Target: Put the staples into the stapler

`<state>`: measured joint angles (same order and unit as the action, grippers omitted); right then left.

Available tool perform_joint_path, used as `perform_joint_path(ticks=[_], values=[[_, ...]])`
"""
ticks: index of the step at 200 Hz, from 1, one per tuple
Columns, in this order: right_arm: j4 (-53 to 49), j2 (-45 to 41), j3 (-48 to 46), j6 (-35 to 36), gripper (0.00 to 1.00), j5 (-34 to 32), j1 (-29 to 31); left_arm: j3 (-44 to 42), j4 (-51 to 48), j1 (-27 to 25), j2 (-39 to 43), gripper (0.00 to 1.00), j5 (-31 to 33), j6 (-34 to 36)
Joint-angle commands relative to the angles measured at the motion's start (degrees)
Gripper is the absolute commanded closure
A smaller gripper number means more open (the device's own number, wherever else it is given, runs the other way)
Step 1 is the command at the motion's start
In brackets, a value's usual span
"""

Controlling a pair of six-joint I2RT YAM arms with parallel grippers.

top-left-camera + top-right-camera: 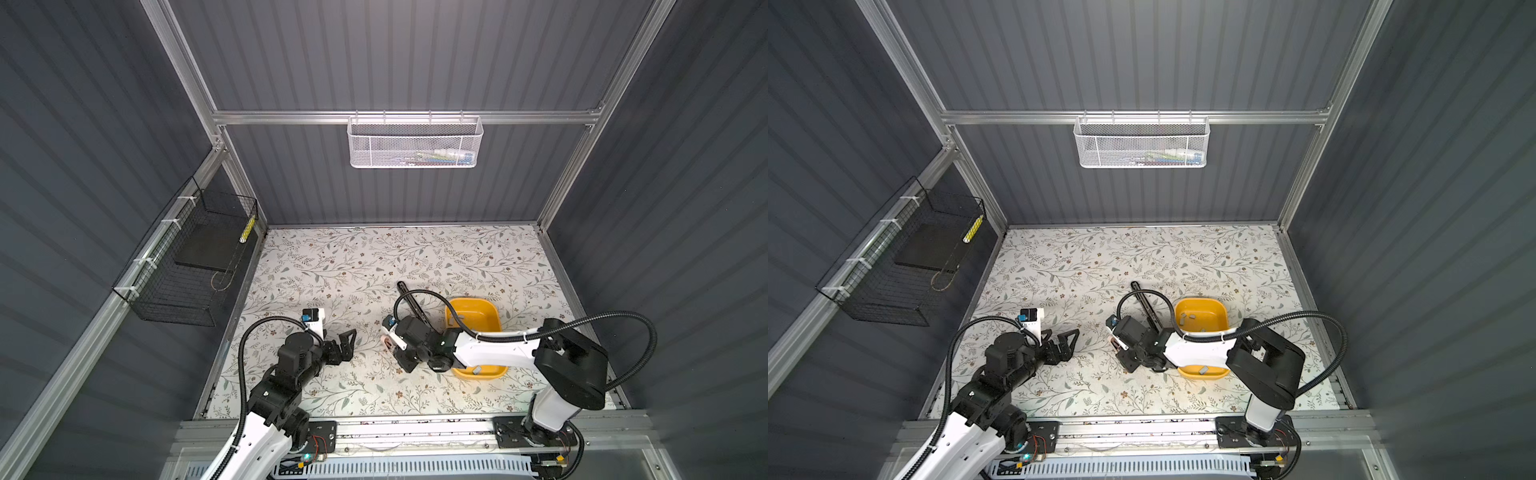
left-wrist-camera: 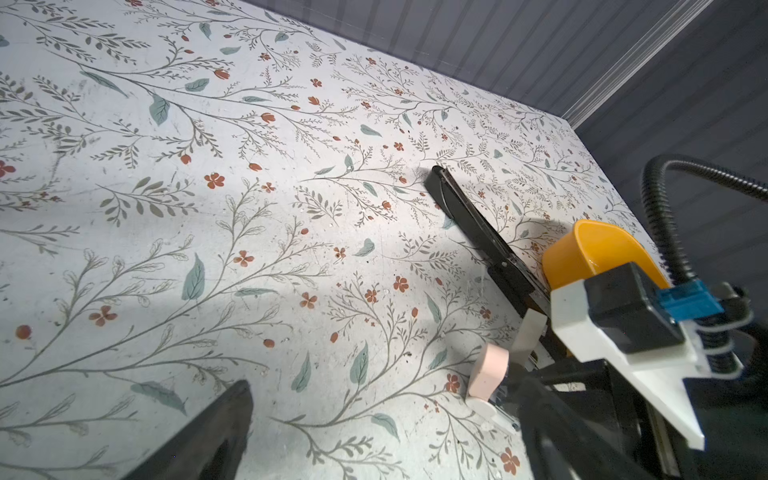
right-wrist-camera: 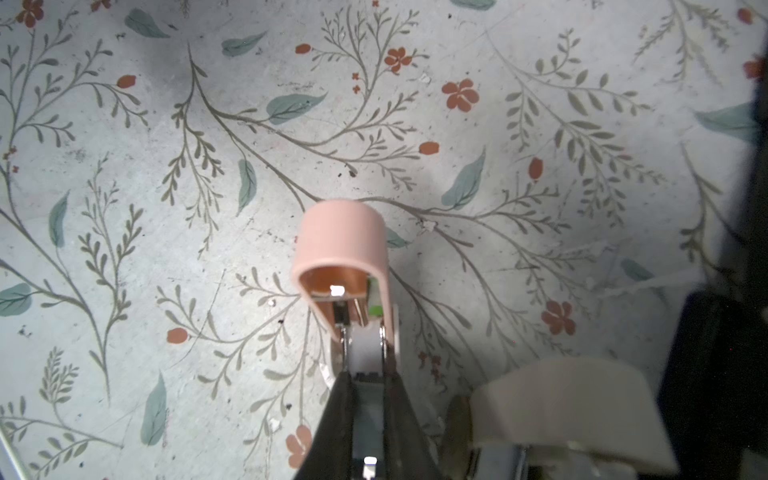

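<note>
Flowered paper covers the worktop [image 1: 332, 266], and dark ribbed walls close it in on three sides. Near the middle, the right claw [image 3: 365, 376] is pressed tight on a small pink stapler [image 3: 340, 237], pinching its pale body and metal rails between the black fingers, low over the worktop. The stapler's pink cover points away from the wrist with its hollow underside showing, so it looks hinged open.

Just beside it, in the right wrist view, sits a cream-coloured rounded piece [image 3: 557, 409]; I can't tell what it belongs to.

The left claw [image 1: 349, 341] is spread wide and holds nothing. It hangs over bare worktop a little to the left of the pink stapler, apart from it.

The staples [image 1: 1187, 318] lie in a yellow bowl [image 1: 473, 300] to the right of the pink stapler — small grey strips on its floor, a few showing on either side of the right arm, which crosses above the bowl.

A long black stapler [image 1: 409, 301] lies flat on the worktop by the bowl's left edge — touching or just beside, I can't tell — with its far end pointing toward the back wall.
</note>
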<state>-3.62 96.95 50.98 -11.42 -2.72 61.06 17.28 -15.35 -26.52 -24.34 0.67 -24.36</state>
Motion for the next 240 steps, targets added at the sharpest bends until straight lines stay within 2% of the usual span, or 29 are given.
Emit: perform_joint_path(ticks=[1, 57, 127, 240], values=[[-2.01, 1.12, 1.05, 0.77, 0.89, -0.62, -0.06, -0.32, 0.39, -0.02, 0.64, 0.00, 0.65, 0.63], [-2.53, 1.03, 0.73, 0.80, 0.89, -0.63, -0.02, -0.32, 0.39, 0.00, 0.77, 0.00, 0.74, 0.65], [-3.22, -1.19, -2.55, -3.98, 0.86, -0.05, 1.28, 0.15, 0.97, -0.02, -0.99, 0.00, 1.86, 0.80], [-4.89, 1.00, -2.03, -7.21, 0.76, -5.72, 4.37, 0.49, 2.23, -0.02, -3.23, 0.00, 2.57, 1.33]])
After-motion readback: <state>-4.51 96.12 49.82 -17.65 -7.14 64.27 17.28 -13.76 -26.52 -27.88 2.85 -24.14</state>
